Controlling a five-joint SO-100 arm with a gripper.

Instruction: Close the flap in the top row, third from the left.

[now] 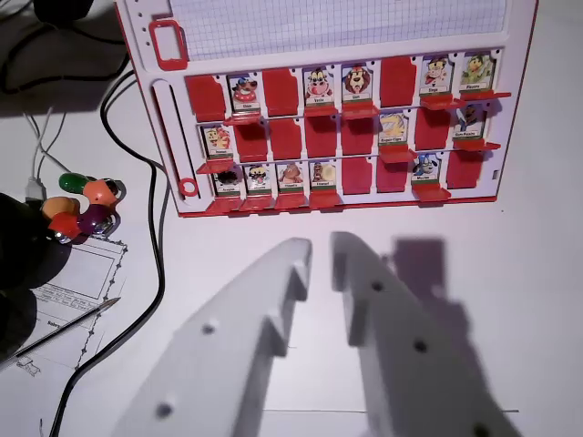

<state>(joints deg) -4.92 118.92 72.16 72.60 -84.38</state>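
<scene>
While the white plastic hand [321, 250] hangs slightly parted and empty above the table, the small, light, hinged red plastic flap [318, 86] stands in the board's top row; pushing, not gripping, is judged sufficient.

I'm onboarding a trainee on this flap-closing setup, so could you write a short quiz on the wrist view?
1. True or false: the jaws are touching the red board.
2. How many flaps in the top row stand open showing a face card? A three, B five, C eight.
3. Fill in: the black cable lies to the wrist view's ____ of the board.

Key: 1 false, as bare table separates them; 2 B; 3 left.
</scene>
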